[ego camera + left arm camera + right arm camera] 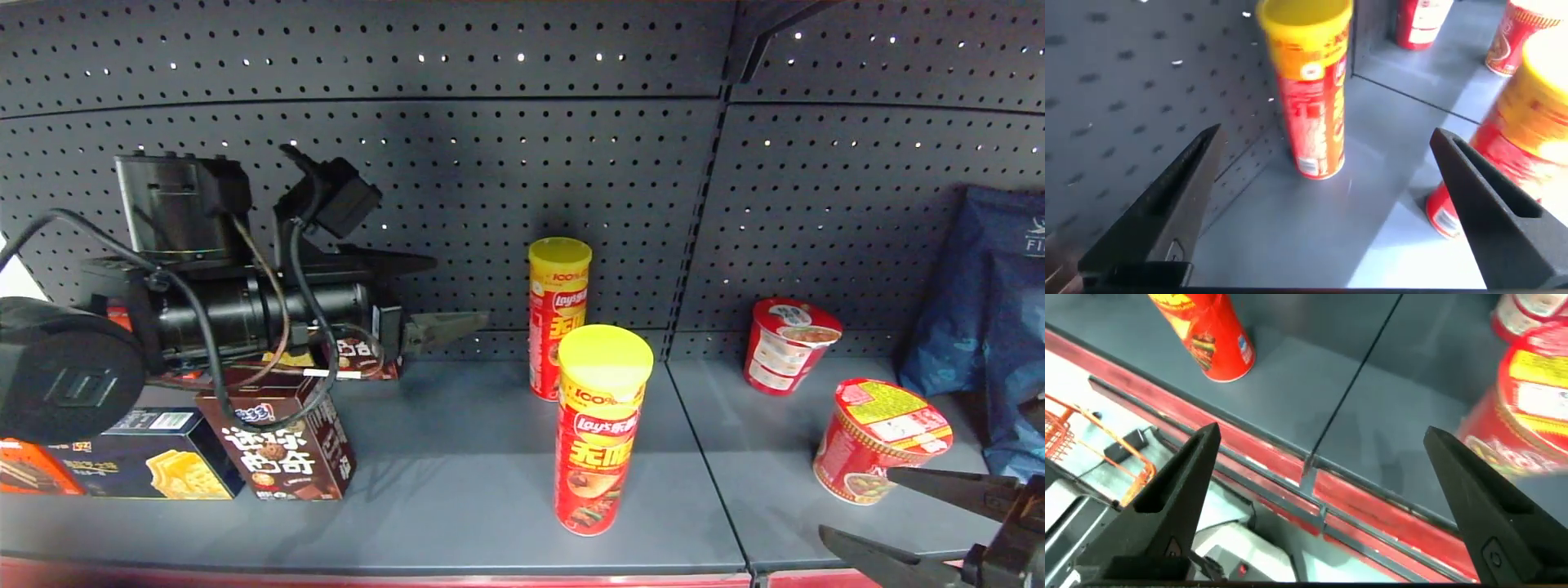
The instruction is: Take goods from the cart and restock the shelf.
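Goods: none in either gripper; everything visible stands on the shelf (457, 498)
Left fingers: the left gripper (441, 294) is spread wide and empty, level above the shelf and facing the rear chip can (1310, 98); the gap looks wide enough for a can
Right fingers: the right gripper (861, 505) is likewise wide and empty, low at the shelf's front lip, near the front noodle cup (878, 441)
Chip cans: two, upright, one behind the other, with the front chip can (602, 433) nearer the lip; probably lined up so that the labels face out
Noodle cups: two, apart in the right-hand bay, with the rear noodle cup (788, 347) near the pegboard (490, 163)
Boxes: at least five partly seen, grouped by kind beneath the left arm, the brown cookie box (286, 445) foremost
Blue bags (988, 286): leaning at the far right; count unclear
Cart: an orange wire frame (1078, 433) below the shelf is likely it
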{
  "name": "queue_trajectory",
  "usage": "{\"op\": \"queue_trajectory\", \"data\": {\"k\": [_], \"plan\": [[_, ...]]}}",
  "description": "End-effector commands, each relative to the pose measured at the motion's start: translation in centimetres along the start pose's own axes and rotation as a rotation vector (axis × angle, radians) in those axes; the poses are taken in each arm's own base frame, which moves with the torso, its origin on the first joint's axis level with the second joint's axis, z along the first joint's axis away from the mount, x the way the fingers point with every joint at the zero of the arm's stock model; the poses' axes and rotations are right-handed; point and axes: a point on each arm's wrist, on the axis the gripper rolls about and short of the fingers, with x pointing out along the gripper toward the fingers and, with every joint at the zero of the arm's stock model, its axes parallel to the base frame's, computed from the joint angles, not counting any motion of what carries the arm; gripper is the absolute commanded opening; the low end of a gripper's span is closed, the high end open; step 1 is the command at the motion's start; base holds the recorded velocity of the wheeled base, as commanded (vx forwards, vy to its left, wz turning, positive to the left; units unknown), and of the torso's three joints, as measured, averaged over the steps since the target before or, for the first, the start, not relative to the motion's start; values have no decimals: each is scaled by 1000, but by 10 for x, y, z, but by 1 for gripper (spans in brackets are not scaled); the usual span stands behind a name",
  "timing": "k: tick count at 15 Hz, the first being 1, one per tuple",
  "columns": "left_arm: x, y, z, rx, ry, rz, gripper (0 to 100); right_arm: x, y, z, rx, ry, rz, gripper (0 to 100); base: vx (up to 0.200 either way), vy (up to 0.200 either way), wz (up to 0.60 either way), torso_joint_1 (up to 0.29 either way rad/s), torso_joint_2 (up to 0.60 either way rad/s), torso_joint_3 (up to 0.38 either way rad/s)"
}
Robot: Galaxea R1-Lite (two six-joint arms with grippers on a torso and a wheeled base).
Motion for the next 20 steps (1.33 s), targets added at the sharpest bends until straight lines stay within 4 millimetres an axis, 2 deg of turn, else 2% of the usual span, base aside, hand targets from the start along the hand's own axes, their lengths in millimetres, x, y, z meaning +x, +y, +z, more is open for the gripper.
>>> {"op": "queue_trajectory", "data": {"k": [1, 2, 4, 7, 11, 12, 14, 20], "plan": [[-30, -11, 6, 13, -22, 45, 100, 15, 3, 0, -9, 27, 15, 100, 0, 0, 0, 0, 0, 0], [-49, -18, 2, 10, -16, 84, 100, 21, 5, 5, -12, 20, 38, 100, 0, 0, 0, 0, 0, 0], [-70, -24, -1, 7, -19, 115, 100, 30, 5, 5, -12, 45, 21, 100, 0, 0, 0, 0, 0, 0], [-85, -29, -1, -7, 1, 190, 100, 50, 7, 5, -12, 88, -18, 100, 0, 0, 0, 0, 0, 0], [-88, -27, 5, 3, 4, 295, 100, 83, 10, 10, -15, 123, -31, 100, 0, 0, 0, 0, 0, 0], [-88, -27, 5, 3, 4, 295, 100, 83, 10, 10, -15, 123, -31, 100, 0, 0, 0, 0, 0, 0], [-95, -32, 5, 5, 6, 329, 100, 99, 12, 22, -11, 120, -38, 100, 0, 0, 0, 0, 0, 0], [-93, -31, 0, 2, 22, 337, 100, 124, 21, 25, -28, 153, -22, 100, 0, 0, 0, 0, 0, 0]]}}
